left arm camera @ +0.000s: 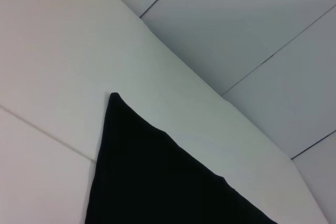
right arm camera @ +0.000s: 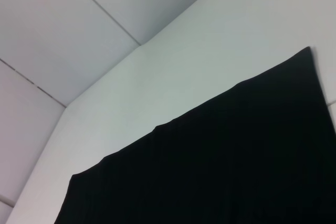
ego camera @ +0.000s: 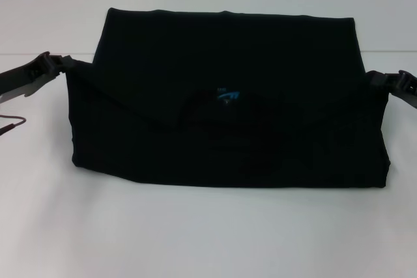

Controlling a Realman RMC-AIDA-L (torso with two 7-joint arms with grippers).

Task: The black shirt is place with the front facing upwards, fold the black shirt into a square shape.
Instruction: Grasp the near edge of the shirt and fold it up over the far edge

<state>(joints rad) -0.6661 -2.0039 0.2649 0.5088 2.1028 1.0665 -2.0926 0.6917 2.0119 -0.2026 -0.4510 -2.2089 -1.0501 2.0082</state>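
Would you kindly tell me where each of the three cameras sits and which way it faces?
Head view: on the robot's head, looking forward and down at the black shirt on the white table; left gripper and right gripper show at the shirt's side edges.
Left wrist view: on the left wrist, facing a shirt corner and the table; no robot part shows.
Right wrist view: on the right wrist, facing a shirt edge; no robot part shows.
All three share shirt and table.

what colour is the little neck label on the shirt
Blue, a small neck label on the black shirt; the head view shows it best.
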